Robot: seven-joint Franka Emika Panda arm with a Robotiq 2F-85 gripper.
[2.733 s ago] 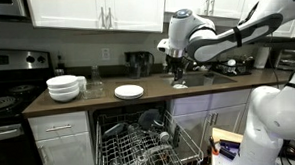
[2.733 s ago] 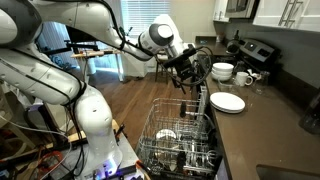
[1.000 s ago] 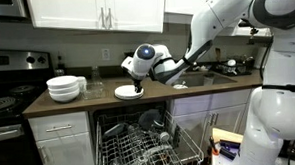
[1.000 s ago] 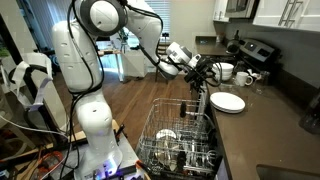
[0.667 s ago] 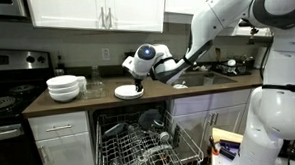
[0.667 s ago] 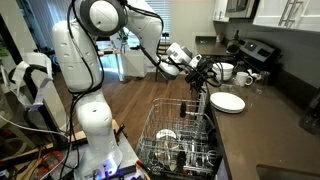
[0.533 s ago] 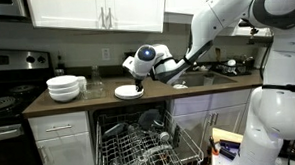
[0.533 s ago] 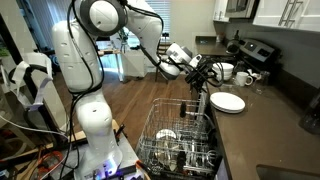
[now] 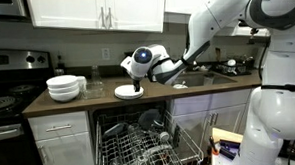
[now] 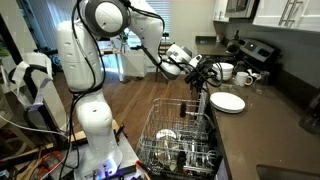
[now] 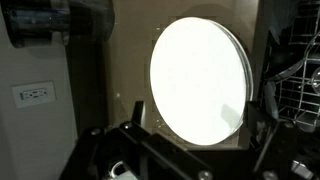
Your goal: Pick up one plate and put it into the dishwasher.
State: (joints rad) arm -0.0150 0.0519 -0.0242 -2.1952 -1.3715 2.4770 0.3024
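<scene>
A small stack of white plates (image 9: 128,91) lies on the brown counter above the open dishwasher (image 9: 140,143); it also shows in an exterior view (image 10: 229,102). My gripper (image 9: 138,85) hovers low at the stack's edge, seen too in an exterior view (image 10: 206,80). In the wrist view the top plate (image 11: 198,78) fills the middle, and my gripper (image 11: 200,128) is open, with a finger on each side of the plate's near rim. It holds nothing. The dishwasher's wire rack (image 10: 180,140) is pulled out and holds some dishes.
Stacked white bowls (image 9: 65,88) and cups stand on the counter next to the plates, also in an exterior view (image 10: 222,71). A black stove (image 9: 3,99) is beyond them. The rack's wires (image 11: 300,90) show at the wrist view's edge. A wall outlet (image 11: 33,93) is behind.
The arm has swung from the sink side of the counter over to the plate stack and lowered. Over the last second it has barely moved.
</scene>
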